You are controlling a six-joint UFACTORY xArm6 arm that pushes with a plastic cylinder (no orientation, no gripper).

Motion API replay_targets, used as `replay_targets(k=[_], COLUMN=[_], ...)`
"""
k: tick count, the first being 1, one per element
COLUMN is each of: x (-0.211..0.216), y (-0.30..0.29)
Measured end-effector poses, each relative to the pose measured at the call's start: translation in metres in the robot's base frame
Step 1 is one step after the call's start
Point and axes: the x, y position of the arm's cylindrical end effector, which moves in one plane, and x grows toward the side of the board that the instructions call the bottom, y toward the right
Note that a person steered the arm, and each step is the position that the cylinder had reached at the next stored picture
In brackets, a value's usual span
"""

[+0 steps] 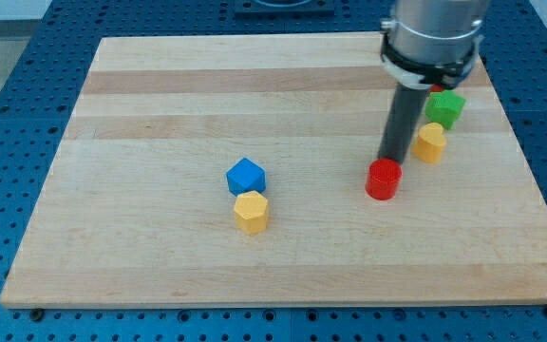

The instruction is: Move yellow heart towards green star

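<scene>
Camera view showed us the yellow heart (430, 143) lying just below the green star (444, 108), the two nearly touching or perhaps already in contact; we could not tell which. We took the green star as our landmark. Our tip (391, 158) stood to the lower left of the star, just left of the heart and right above the red cylinder (383, 179), which sat lower left of the star again. We had no jaws on this arm, only the dark rod, so nothing was open, closed or gripping.

We judged the task nearly done, and that was where the risk lay. A push from the left would have sent the heart sideways past the star, not up to it. A strong push from below could have shoved the star toward the tabletop (160, 104) edge at the view's top right. Swinging round to get under the heart, our tip could also have knocked the red cylinder, since it sat so close.

Far to the star's lower left, a blue block (246, 176) and a yellow block (252, 211) lay together, well clear of any trouble.
</scene>
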Motion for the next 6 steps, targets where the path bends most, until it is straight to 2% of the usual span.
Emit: replay_targets(k=[6], x=[-0.016], y=[0.052])
